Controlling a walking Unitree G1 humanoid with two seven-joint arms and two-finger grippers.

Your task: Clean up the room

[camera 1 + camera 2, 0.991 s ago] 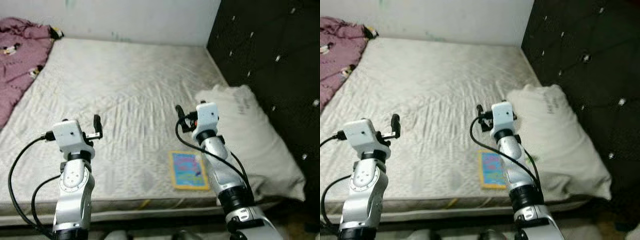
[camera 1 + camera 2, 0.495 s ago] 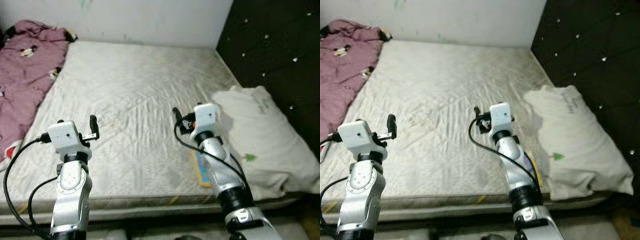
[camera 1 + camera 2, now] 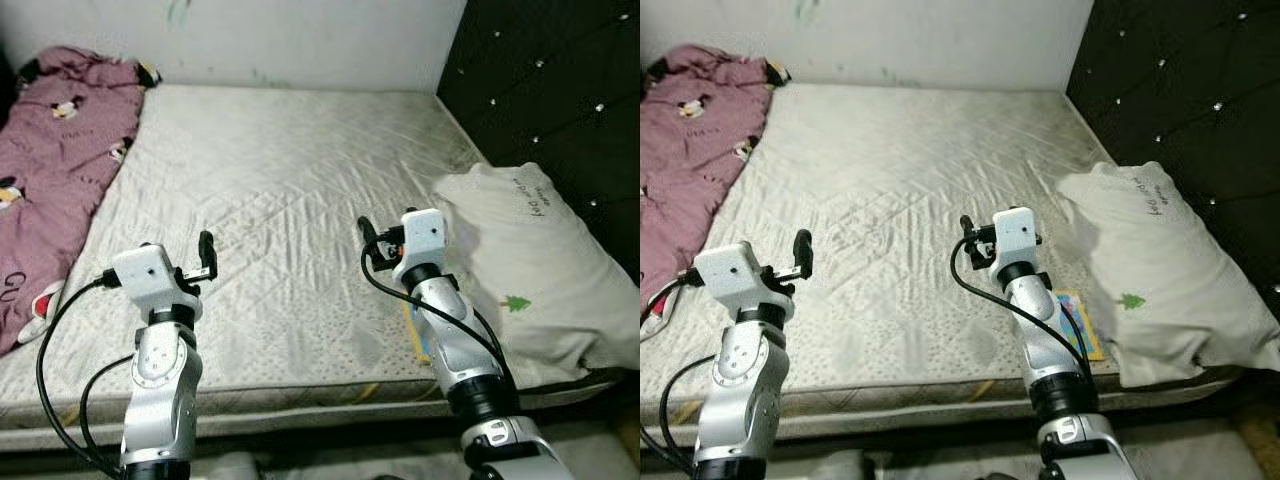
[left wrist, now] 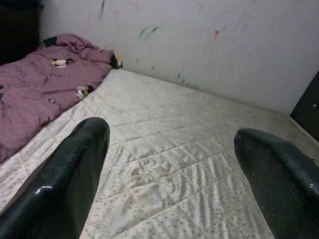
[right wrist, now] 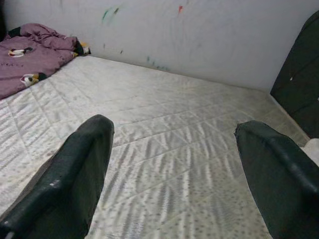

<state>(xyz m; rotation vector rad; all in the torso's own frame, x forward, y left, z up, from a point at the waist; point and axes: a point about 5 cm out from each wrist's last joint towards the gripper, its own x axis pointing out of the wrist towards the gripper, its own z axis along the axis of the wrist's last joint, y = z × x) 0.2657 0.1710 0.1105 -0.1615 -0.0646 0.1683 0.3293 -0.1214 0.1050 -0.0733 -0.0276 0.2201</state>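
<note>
A bare quilted mattress (image 3: 280, 180) lies before me. On its far left lies a crumpled purple blanket (image 3: 60, 150) with cartoon prints. A white pillow (image 3: 530, 270) rests at the right by the headboard. A colourful flat book (image 3: 1080, 320) lies near the front edge beside the pillow, partly hidden by my right arm. My left gripper (image 4: 172, 134) is open and held over the front left of the mattress, holding nothing. My right gripper (image 5: 174, 127) is open too, raised over the front right, left of the pillow.
A black tufted headboard (image 3: 540, 90) stands along the right side. A white wall (image 3: 300, 40) with small paint marks runs behind the bed. The mattress front edge (image 3: 300, 400) is right below my arms.
The camera has turned left, bringing more of the purple blanket into view and shifting pillow and book right. Both arms keep the same raised pose with open fingers.
</note>
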